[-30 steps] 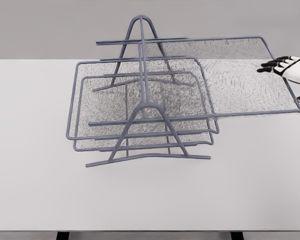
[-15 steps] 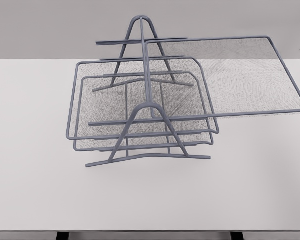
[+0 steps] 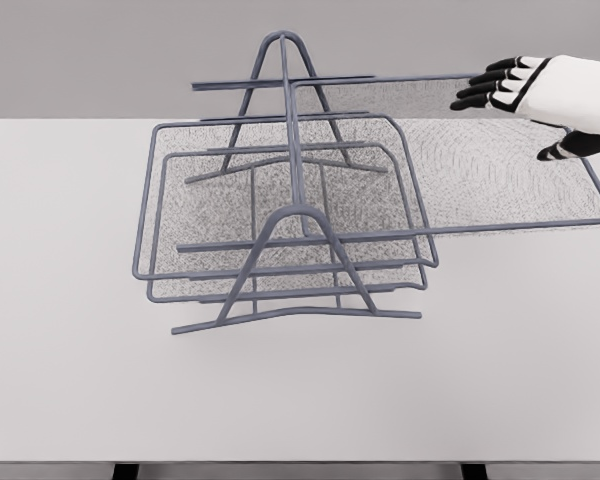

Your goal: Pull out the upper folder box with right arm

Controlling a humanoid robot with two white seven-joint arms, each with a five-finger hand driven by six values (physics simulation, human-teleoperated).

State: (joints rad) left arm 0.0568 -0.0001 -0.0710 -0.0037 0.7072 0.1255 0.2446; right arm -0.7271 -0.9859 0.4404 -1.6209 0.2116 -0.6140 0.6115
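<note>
Upper folder box (image 3: 500,160): grey wire-mesh tray, slid far out to the right of the rack (image 3: 295,190), still level. Its left portion overlaps the rack's A-frame uprights; its right end sticks out past the rack and runs to the picture's right edge. Front rail of the tray runs from the rack's front upright out to the right edge.

Right robot hand (image 3: 540,95): white with black fingers (image 3: 485,90), enters from the right edge, sits over the far right corner of the upper folder box. Fingers extended and spread, pointing left toward the rack; thumb (image 3: 570,150) splayed downward over the mesh. Holding nothing. Can't tell whether the fingertips touch the tray's back rail or hover just above it.

Rack: grey wire frame, two A-shaped uprights, one front and one back, standing on the white desk (image 3: 80,380) left of centre. Two lower trays (image 3: 210,220) are seated inside the rack, stacked under the upper folder box, not slid out.

Left arm not visible.
</note>
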